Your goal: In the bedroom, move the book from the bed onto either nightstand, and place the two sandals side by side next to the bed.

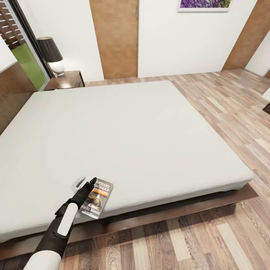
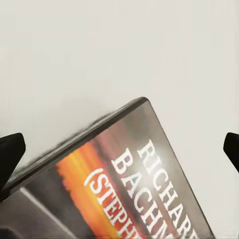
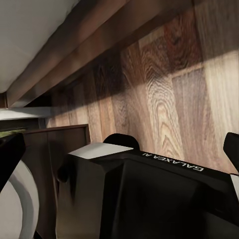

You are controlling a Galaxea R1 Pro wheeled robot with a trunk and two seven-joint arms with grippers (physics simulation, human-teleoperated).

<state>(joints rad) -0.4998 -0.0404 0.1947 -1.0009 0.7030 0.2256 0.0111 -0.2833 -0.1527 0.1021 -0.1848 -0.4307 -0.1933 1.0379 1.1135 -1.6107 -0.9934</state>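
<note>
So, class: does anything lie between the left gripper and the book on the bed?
Nothing visible does. The left gripper sits right at the book near the bed's front edge, and the left wrist view shows the cover close between the open fingertips.

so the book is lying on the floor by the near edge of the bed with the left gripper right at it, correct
Not quite: the book is lying on the bed, near its near edge, not on the floor. The head view shows it there, with the left gripper right at it.
</note>
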